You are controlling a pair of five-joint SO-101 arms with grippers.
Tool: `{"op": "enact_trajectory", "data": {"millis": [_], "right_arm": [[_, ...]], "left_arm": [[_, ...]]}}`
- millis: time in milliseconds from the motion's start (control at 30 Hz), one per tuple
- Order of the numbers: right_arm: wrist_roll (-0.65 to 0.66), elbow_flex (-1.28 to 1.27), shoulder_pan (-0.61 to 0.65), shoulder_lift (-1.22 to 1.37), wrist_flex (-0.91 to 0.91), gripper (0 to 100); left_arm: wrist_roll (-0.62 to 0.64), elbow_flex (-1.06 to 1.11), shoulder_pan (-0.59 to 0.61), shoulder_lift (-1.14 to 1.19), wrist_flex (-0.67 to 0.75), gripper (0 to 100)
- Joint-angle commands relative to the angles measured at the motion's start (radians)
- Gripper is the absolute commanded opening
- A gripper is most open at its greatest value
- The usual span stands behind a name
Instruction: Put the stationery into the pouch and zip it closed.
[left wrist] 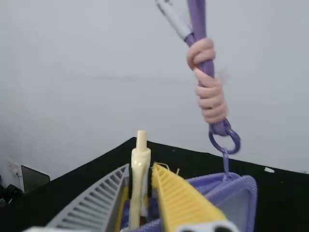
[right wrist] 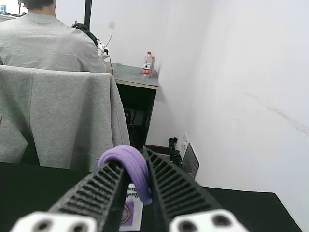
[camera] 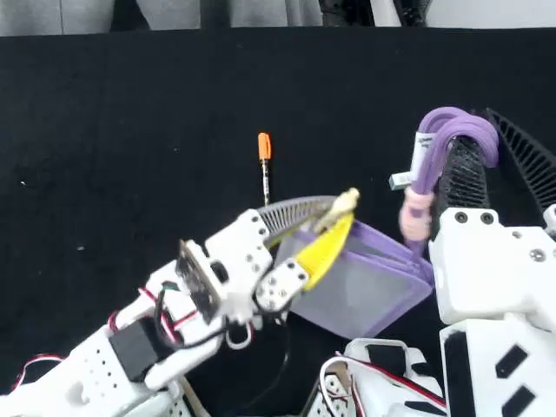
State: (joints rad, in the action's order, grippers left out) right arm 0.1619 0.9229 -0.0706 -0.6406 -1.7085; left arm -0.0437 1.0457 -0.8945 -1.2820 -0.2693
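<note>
High view: the lilac, see-through pouch (camera: pixel 365 291) is held up at a tilt over the black table (camera: pixel 130 130) by its strap (camera: pixel 452 126). An orange-capped pen (camera: pixel 265 165) lies apart, beyond it.
Left wrist view: the left gripper (left wrist: pixel 141 166) is clamped on a cream pen (left wrist: pixel 139 188) at the pouch mouth.
Right wrist view: the right gripper (right wrist: pixel 139 162) is closed on the purple strap.

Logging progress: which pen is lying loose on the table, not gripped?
The orange-capped pen, lying alone on the black table beyond the purple pouch. The cream pen is clamped in the left gripper at the pouch.
</note>
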Motion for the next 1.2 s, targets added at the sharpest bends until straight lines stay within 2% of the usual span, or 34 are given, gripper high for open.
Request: {"op": "enact_trajectory", "data": {"millis": [0,100,233,367,500,600,933,1167], "right_arm": [[0.012,-0.005,0.002,0.027,0.029,1.1],[0.012,-0.005,0.002,0.027,0.029,1.1],[0.012,-0.005,0.002,0.027,0.031,1.1],[0.012,-0.007,0.002,0.027,0.034,1.1],[0.012,-0.007,0.002,0.027,0.034,1.1],[0.012,-0.005,0.002,0.027,0.034,1.1],[0.012,0.002,0.002,0.022,0.034,1.1],[0.012,0.002,0.002,0.021,0.034,1.1]], "left_arm": [[0.018,0.002,-0.059,-0.008,-0.025,15],[0.107,-0.111,-0.053,-0.032,-0.169,19],[0.129,-0.351,-0.005,-0.064,-0.361,19],[0.129,-0.596,0.177,-0.08,-0.514,19],[0.129,-0.651,0.394,-0.08,-0.611,19],[0.13,-0.552,0.513,-0.078,-0.628,19],[0.121,-0.002,0.823,-0.078,-0.614,19],[-0.041,0.243,0.875,-0.077,-0.617,19]]}}
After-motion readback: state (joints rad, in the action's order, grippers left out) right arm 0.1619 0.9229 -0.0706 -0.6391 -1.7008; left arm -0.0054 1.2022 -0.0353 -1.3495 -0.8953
